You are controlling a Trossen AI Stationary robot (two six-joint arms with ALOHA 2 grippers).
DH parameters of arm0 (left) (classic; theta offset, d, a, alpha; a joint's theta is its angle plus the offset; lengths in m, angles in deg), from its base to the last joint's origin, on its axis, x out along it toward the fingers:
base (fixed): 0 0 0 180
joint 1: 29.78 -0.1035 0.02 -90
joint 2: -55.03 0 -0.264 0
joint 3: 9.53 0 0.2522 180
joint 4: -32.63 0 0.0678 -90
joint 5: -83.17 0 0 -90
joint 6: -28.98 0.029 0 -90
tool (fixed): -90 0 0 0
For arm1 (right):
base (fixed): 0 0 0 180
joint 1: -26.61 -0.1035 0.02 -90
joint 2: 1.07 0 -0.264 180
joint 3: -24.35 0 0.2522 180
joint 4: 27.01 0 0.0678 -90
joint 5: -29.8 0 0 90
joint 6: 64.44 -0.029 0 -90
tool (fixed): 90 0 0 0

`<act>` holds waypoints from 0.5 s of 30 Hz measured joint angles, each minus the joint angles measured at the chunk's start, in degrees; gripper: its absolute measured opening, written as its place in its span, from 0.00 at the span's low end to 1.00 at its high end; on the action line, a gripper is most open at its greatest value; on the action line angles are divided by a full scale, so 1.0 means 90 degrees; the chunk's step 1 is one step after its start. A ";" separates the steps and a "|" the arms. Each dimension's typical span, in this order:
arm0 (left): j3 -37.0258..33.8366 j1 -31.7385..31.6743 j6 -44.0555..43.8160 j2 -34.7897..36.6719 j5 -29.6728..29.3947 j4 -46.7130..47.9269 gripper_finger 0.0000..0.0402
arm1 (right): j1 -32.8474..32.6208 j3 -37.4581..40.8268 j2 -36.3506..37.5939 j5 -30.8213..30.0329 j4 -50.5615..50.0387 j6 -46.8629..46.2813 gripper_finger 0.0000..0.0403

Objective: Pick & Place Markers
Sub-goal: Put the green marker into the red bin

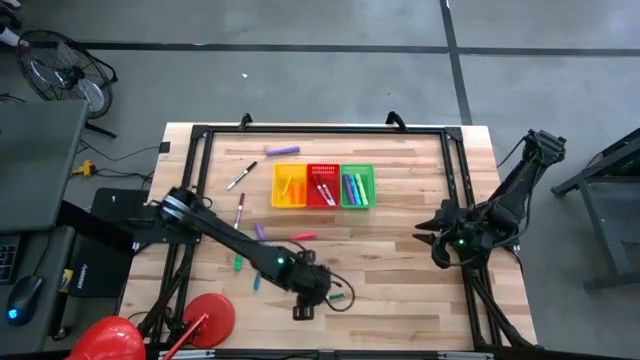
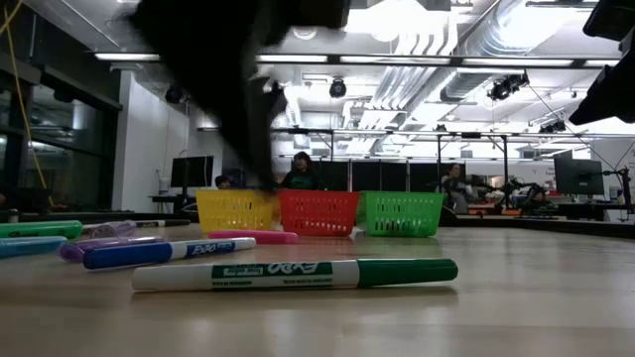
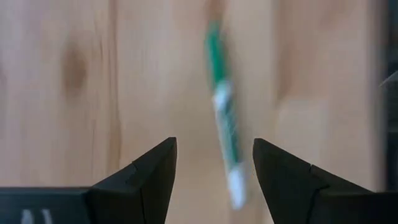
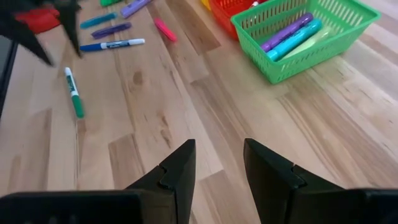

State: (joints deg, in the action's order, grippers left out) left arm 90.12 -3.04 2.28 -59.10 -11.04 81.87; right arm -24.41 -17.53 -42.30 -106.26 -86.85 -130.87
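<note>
A green-and-white marker lies flat on the wooden table near its front edge, also seen in the low view and the high view. My left gripper hangs open just above it, slanting down, one finger on either side of the marker's white end without touching it. More markers lie loose on the table's left half. Others lie in the yellow, red and green baskets. My right gripper waits open at the table's right side, with nothing between its fingers.
Blue, purple and pink markers lie between the green marker and the baskets. A black frame runs around the table's far and side edges. Bare wood lies between the two grippers. People sit beyond the table.
</note>
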 joint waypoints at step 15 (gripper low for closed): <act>0.1314 0.0036 -0.0298 -0.1114 0.0286 0.0636 0.51 | 0.0000 -0.0002 -0.0051 0.0215 0.0183 -0.0019 0.31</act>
State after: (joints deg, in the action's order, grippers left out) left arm 101.95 -2.71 -0.40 -69.13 -8.46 87.59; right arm -24.41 -17.56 -42.75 -104.33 -85.20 -131.05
